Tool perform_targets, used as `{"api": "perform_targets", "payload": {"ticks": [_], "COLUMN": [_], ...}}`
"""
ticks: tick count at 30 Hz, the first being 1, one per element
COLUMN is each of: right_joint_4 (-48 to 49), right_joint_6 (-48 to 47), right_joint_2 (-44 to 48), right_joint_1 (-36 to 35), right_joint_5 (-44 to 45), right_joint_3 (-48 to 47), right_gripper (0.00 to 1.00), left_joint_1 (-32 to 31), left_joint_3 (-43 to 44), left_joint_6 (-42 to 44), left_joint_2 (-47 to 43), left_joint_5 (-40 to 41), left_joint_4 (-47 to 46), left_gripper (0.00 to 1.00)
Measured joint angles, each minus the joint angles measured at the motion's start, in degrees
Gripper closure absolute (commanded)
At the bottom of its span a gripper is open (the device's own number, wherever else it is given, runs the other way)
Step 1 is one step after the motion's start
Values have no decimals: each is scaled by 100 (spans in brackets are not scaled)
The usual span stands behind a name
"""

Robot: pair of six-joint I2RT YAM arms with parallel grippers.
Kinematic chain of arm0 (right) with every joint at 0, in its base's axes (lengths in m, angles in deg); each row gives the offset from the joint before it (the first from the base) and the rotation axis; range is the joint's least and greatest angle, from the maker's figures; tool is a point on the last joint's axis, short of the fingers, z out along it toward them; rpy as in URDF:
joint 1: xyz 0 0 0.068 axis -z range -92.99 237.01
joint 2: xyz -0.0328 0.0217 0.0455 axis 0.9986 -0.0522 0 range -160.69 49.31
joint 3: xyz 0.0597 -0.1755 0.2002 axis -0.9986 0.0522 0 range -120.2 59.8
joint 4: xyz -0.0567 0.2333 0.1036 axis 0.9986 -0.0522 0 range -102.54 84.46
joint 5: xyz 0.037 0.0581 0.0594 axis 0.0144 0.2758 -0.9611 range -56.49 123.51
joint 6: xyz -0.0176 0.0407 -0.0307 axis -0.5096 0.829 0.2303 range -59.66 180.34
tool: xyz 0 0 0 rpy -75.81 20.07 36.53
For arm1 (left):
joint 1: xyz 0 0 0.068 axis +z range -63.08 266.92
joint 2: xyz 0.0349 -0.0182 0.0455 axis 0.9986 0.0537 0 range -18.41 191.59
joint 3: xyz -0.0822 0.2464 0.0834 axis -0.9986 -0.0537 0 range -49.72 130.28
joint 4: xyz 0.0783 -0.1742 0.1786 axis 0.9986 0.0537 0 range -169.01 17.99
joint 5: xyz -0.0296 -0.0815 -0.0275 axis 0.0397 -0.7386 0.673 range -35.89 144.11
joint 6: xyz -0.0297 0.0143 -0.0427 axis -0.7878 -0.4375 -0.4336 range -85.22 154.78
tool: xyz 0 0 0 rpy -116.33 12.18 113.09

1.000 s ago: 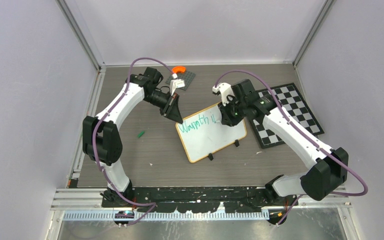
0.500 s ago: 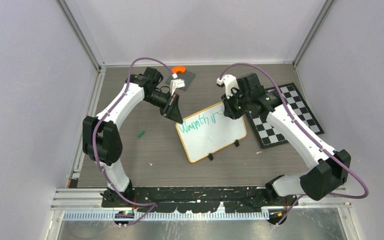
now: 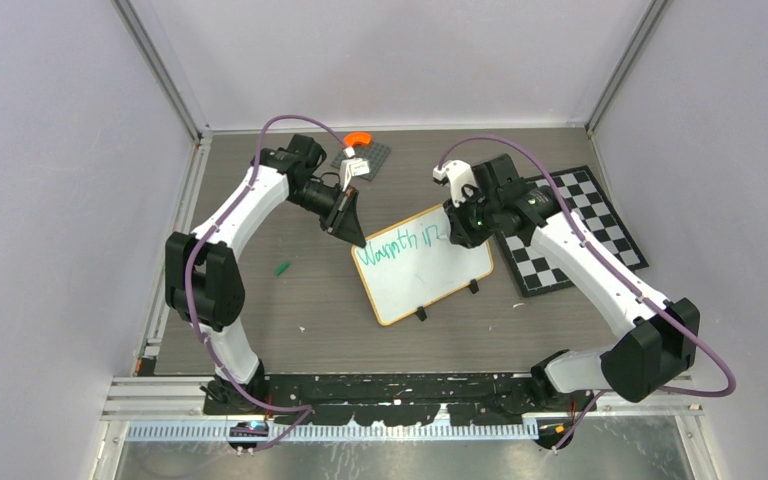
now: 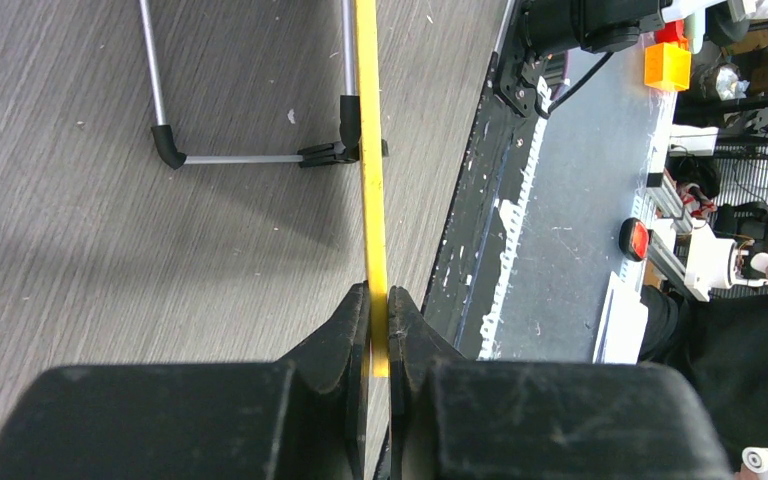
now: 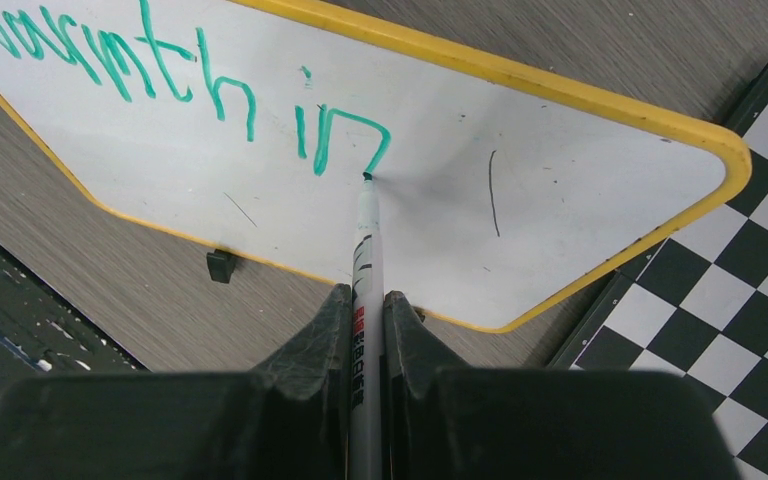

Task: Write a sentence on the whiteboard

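The whiteboard (image 3: 430, 285) stands tilted at the table's middle, with its yellow-orange frame also in the right wrist view (image 5: 580, 85). The sentence (image 3: 400, 243) is green lettering reading "Warmth in" (image 5: 160, 70). My left gripper (image 3: 358, 238) is shut on the board's frame edge (image 4: 367, 150) at the upper left corner, the jaws (image 4: 380, 300) pinching it. My right gripper (image 3: 457, 230) is shut on a white marker (image 5: 365, 250), gripped between the fingers (image 5: 367, 300). The marker's tip touches the board at the foot of the "n".
A black-and-white checkerboard (image 3: 575, 230) lies right of the whiteboard, under its right corner (image 5: 750, 300). A green cap (image 3: 281, 268) lies on the table to the left. A dark plate with an orange ring (image 3: 362, 148) sits at the back. The board's wire stand (image 4: 250, 158) rests on the table.
The right gripper has moved the marker rightward along the first line. The lettering has grown from "Warmth i" to "Warmth in". The left arm has not moved.
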Motion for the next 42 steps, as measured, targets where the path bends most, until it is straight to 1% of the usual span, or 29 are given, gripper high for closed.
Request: {"api": "perform_targets", "payload": {"ticks": [5, 14, 25, 33, 42], "right_joint_4": [-114, -160, -59, -22, 7], "right_joint_6": [-11, -17, -44, -39, -76], "right_joint_2": [103, 212, 55, -4, -4], "right_joint_1": [39, 411, 417, 407, 396], "right_joint_5": [-7, -37, -39, -214, -308], "right_joint_3": [-72, -313, -317, -306, 17], "right_gripper": [100, 100, 100, 100, 100], "left_joint_1": [-7, -9, -9, -9, -9], "left_joint_3": [0, 0, 0, 0, 0], "left_joint_6": [2, 2, 4, 7, 9], "left_joint_2": [0, 0, 2, 2, 2], "left_joint_5": [-26, -28, -28, -28, 0], "left_joint_4": [0, 0, 2, 2, 4], "left_gripper": [100, 100, 100, 100, 100]}}
